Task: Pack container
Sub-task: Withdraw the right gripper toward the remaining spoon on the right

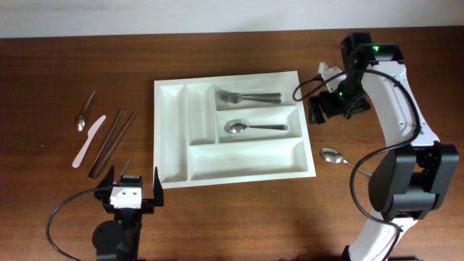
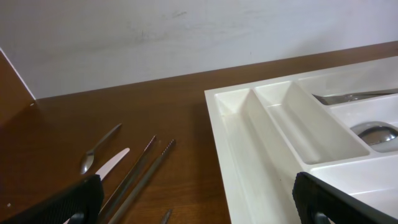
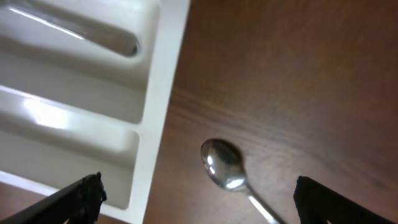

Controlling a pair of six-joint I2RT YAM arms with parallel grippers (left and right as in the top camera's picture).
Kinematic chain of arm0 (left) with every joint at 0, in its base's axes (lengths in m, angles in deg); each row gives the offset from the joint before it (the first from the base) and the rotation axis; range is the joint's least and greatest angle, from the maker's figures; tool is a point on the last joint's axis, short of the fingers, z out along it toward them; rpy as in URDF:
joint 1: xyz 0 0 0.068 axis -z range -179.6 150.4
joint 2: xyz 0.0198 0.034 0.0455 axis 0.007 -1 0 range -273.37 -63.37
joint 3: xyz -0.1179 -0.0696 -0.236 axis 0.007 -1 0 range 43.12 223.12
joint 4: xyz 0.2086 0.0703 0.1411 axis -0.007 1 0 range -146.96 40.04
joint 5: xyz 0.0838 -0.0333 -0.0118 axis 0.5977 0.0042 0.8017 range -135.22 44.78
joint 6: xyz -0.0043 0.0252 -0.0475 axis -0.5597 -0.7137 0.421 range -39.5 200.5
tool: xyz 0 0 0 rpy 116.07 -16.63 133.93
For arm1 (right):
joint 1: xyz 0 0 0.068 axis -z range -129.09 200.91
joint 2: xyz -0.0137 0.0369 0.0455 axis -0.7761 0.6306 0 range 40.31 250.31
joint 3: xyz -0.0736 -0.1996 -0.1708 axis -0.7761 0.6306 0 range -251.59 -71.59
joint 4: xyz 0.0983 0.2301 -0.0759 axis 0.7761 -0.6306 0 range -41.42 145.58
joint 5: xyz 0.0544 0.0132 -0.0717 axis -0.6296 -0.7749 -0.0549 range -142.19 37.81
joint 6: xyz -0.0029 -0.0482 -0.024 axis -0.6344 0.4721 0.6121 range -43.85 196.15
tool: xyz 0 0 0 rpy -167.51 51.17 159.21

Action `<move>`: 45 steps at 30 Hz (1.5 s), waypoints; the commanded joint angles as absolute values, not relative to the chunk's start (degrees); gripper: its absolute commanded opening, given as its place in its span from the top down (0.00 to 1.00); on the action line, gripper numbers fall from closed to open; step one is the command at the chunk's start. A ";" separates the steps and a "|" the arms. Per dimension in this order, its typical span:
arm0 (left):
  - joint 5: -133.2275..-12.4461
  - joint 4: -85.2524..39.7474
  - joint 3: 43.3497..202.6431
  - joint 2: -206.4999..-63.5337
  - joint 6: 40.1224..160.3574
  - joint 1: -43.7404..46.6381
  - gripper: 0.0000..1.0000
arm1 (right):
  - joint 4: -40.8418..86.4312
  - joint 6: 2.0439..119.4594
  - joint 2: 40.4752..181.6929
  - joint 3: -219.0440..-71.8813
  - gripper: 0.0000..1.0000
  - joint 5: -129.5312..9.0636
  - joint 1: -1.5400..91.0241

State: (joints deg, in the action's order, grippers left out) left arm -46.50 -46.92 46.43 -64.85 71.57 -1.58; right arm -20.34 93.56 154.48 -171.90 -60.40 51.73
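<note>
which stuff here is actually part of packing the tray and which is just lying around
Part of the job:
container
forks and packed spoon, already in it
probably still to pack: loose spoon, small spoon, white knife, long metal sticks

Just lying about:
only the left arm's black cable

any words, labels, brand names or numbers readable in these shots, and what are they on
None can be read.
No word, number or brand mark shows on the container, the spoon beside it or the table.
The right arm carries a green light, with no text by it.
</note>
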 commanded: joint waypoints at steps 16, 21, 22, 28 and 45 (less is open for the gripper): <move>-46.72 -47.11 45.95 -64.36 72.27 -1.36 0.01 | 0.75 88.71 145.89 -141.21 0.01 -67.22 61.08; -46.72 -47.11 45.95 -64.36 72.27 -1.36 0.01 | 0.80 88.73 142.18 -141.34 0.01 -68.97 64.25; -46.72 -47.11 45.95 -64.36 72.27 -1.36 0.01 | 0.77 88.75 141.80 -141.47 0.01 -69.27 64.51; -46.72 -47.11 45.95 -64.36 72.27 -1.36 0.01 | 0.53 89.23 141.69 -141.95 0.01 -70.39 62.76; -46.72 -47.11 45.95 -64.36 72.27 -1.36 0.01 | -0.10 87.00 139.38 -141.93 0.01 -71.35 73.06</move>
State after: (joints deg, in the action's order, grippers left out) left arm -46.50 -46.94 46.43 -64.85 71.57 -1.58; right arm 0.29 87.64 141.74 -141.65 -69.60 71.24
